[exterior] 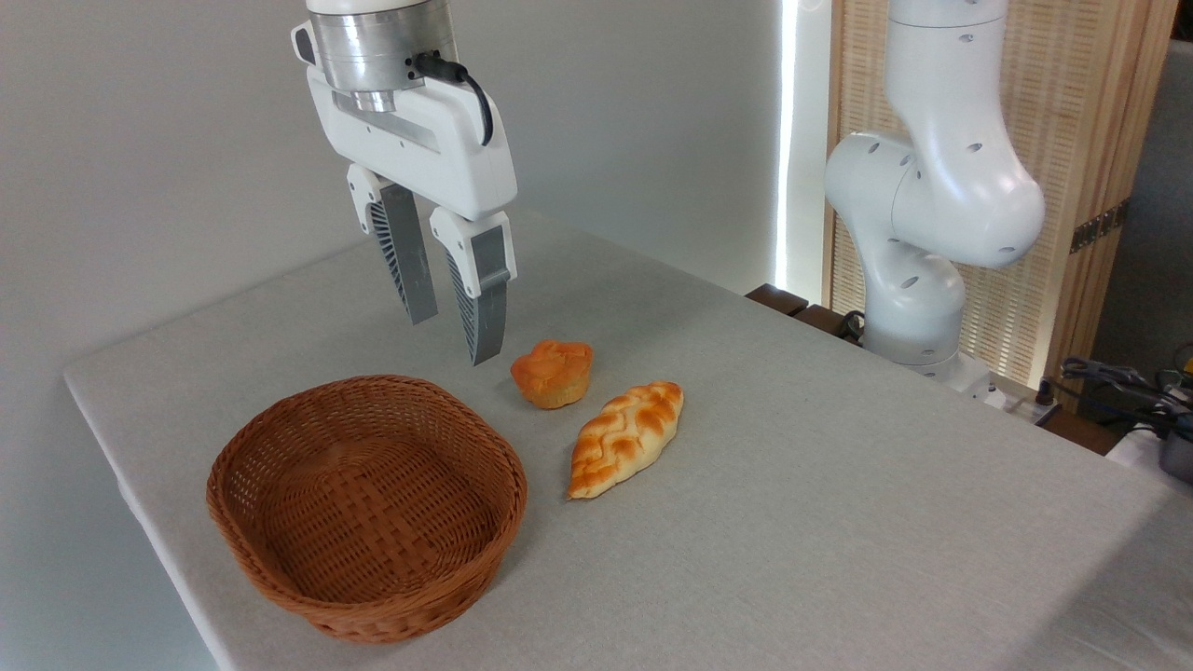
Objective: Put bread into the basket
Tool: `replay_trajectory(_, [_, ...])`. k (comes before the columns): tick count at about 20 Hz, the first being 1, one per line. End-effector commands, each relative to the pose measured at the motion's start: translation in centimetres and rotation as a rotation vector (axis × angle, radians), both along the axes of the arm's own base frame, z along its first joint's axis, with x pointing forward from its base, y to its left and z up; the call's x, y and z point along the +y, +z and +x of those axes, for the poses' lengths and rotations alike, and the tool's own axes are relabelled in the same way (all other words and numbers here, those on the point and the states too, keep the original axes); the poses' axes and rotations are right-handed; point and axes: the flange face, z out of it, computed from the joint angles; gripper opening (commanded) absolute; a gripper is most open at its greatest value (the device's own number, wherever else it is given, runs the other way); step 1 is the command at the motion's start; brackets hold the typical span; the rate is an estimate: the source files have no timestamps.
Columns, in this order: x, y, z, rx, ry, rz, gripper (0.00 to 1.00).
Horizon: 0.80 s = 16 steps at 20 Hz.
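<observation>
Hovering above the surface (pixel 839 485), the hand (pixel 457 326) hangs with its two fingers apart and nothing between them, tips pointing down and clear of every object. The bread (pixel 626 438) lies flat on the cloth at about 4 o'clock from the hand, its long axis running from 7 o'clock to 1 o'clock. The basket (pixel 280 438) sits empty at about 7 o'clock from the hand, with the bread at its 3 o'clock, near but not touching. A small round bun (pixel 553 373) stands just beside the upper end of the bread, at roughly 11 o'clock from the loaf. Primary hazard: a descent aimed too far toward 11 o'clock would likely land on the bun or knock it away, and closing on it would pick the wrong item. Secondary hazard: gripping the loaf along its length, or near a pointed end, would probably let it pivot or slip during the carry. The basket rim stands proud of the cloth, so a low transfer could snag it and shove the basket toward the near surface edge. Open room lies at 3 to 5 o'clock of the bread; the arm base (pixel 918 308) occupies the far side.
</observation>
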Motion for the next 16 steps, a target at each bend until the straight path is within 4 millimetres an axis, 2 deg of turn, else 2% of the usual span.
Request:
replay_trajectory(1, [-1.0,0.1,-0.3,0.017,-0.008,0.013,1.0])
replay_trajectory(11, [-1.0,0.0,-0.2,0.02,-0.009,0.014,1.0])
replay_trajectory(13, [-0.8,0.0,-0.6,0.016,-0.005,0.012,1.0])
replay_trajectory(16, [-0.9,-1.0,-1.6,0.01,-0.006,0.004,1.0])
